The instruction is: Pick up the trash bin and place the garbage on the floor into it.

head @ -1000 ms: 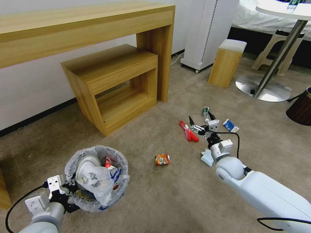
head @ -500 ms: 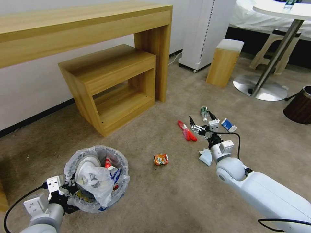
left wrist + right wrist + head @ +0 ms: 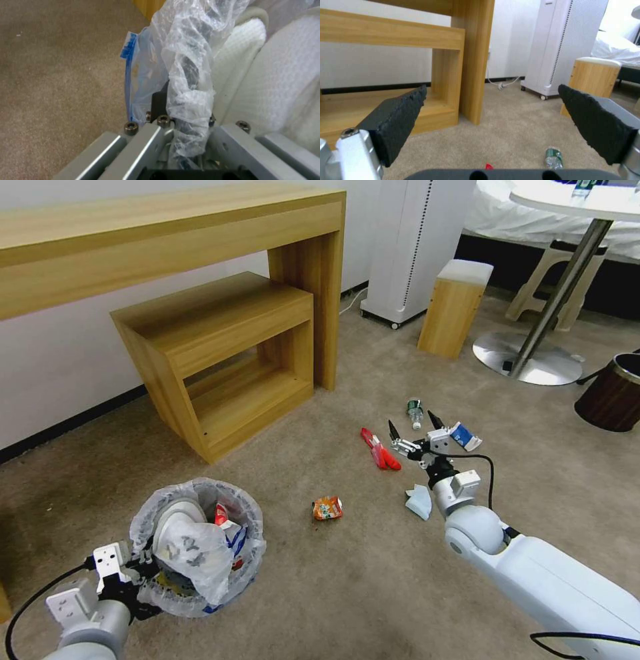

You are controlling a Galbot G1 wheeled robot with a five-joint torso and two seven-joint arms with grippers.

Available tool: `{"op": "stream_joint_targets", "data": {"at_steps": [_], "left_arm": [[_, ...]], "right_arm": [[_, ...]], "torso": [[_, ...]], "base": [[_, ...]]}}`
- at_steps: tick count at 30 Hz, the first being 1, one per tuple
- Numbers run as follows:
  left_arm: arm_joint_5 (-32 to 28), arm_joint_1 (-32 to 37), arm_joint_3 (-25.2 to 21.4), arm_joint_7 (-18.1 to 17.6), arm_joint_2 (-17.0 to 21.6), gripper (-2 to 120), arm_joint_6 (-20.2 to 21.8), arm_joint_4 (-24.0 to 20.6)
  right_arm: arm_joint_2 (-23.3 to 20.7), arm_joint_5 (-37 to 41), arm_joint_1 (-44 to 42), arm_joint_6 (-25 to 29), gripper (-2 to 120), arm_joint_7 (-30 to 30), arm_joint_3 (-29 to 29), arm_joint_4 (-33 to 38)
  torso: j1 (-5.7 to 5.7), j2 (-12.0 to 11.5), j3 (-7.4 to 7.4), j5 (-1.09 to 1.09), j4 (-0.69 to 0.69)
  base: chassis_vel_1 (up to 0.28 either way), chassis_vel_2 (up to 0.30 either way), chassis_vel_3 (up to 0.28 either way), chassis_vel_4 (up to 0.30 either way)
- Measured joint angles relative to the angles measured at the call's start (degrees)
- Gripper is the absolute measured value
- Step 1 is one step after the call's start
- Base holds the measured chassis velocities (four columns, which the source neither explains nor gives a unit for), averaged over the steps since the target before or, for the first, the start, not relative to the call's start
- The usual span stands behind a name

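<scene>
The trash bin (image 3: 200, 587), lined with a clear bag, is at the lower left and holds white slippers (image 3: 181, 533) and wrappers. My left gripper (image 3: 138, 575) is shut on its bagged rim (image 3: 188, 75), beside a slipper (image 3: 260, 75). My right gripper (image 3: 413, 432) hangs open above the floor (image 3: 347, 587). Around it lie a red wrapper (image 3: 379, 451), a small bottle (image 3: 415, 413), a white-blue pack (image 3: 463, 435) and a pale tissue (image 3: 420, 503). An orange wrapper (image 3: 327, 508) lies between the arms. In the right wrist view the bottle (image 3: 553, 158) lies under the wide-apart fingers (image 3: 400, 120).
A wooden desk (image 3: 167, 233) with a nested stool (image 3: 213, 340) stands at the back left. Behind the garbage are a white appliance (image 3: 417, 247), a small wooden stool (image 3: 453, 307) and a round table's base (image 3: 527, 361). A brown wood-grain bin (image 3: 610, 393) stands far right.
The whole head view has shifted left, so the camera has moved. My right gripper stays open over the same litter, and my left one keeps hold of the bin.
</scene>
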Motion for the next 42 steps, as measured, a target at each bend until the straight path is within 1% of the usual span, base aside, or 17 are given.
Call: {"op": "stream_joint_targets", "data": {"at_steps": [9, 13, 20, 22, 28, 33, 35, 36, 39, 40, 42], "left_arm": [[-0.4, -0.5, -0.96, -0.04, 0.03, 0, -0.01, 0.31], [-0.67, -1.18, -1.18, -0.1, 0.2, 0, -0.01, 1.18], [-0.87, -1.8, -1.22, -0.21, 0.33, 0, 0.02, 1.82], [-0.9, -1.81, -1.16, -0.21, 0.33, 0, 0.07, 1.9], [-0.95, -1.85, -1.1, -0.23, 0.3, 0, 0.12, 1.9], [-1.01, -1.65, -1.11, -0.24, 0.27, 0, 0.13, 1.71], [-1.02, -1.54, -1.1, -0.24, 0.23, 0, 0.13, 1.62], [-1.02, -1.54, -1.1, -0.24, 0.23, 0, 0.13, 1.62], [-0.88, -1.75, -0.84, -0.24, -0.19, 0, 0.14, 1.77], [-0.88, -1.75, -0.84, -0.24, -0.19, 0, 0.14, 1.77], [-0.88, -1.99, -0.78, -0.22, -0.36, 0, 0.14, 1.81]], "right_arm": [[0.3, -0.03, 0.35, 0.2, 100, -0.47, -0.9, -0.73], [0.35, -0.03, 0.62, 0.58, 100, -0.66, -1.15, -1.21], [0.7, -0.29, 0.88, 1.49, 100, -1.18, -1.56, -2.18], [0.82, -0.29, 1.4, 2.03, 100, -1.74, -2.02, -2.28], [0.98, 0.74, 2.56, 2.82, 100, -3.28, -3.44, -2.38], [0.85, 2.59, 3.84, 2.55, 100, -6.22, -5.29, -2.14], [0.16, 2.74, 4.61, 2.02, 100, -8.62, -7.01, -2.48], [0.16, 2.74, 4.61, 2.02, 100, -8.62, -7.01, -2.48], [-0.36, -3.09, 5.21, 3.14, 100, -12.51, -9.59, -6.47], [-0.36, -3.09, 5.21, 3.14, 100, -12.51, -9.59, -6.47], [-0.84, -5.49, 5.77, 3.45, 100, -13.65, -11.7, -8.04]], "torso": [[0.0, 0.0, -0.01, 0.0, -0.01], [0.0, 0.0, 0.01, 0.0, -0.02], [0.0, 0.0, 0.01, 0.0, 0.01], [0.0, -0.01, 0.01, 0.0, -0.02], [0.0, 0.0, 0.0, 0.0, -0.01], [0.0, -0.01, 0.0, 0.0, 0.0], [0.0, 0.0, 0.0, 0.0, 0.0], [0.0, 0.0, 0.0, 0.0, 0.0], [0.0, 0.0, 0.0, 0.01, -0.01], [0.0, 0.0, 0.0, 0.01, -0.01], [0.0, 0.0, 0.0, 0.01, -0.01]], "base": [[-0.053, 0.04, 0.049, -0.053], [-0.15, 0.154, 0.166, -0.153], [-0.118, 0.141, 0.118, -0.121], [-0.057, 0.051, 0.074, -0.072], [-0.006, 0.004, 0.01, -0.012], [0.0, 0.0, 0.0, 0.0], [0.0, 0.0, 0.0, 0.0], [0.0, 0.0, 0.0, 0.0], [0.0, 0.0, 0.0, 0.0], [0.0, 0.0, 0.0, 0.0], [0.0, 0.0, 0.0, 0.0]]}}
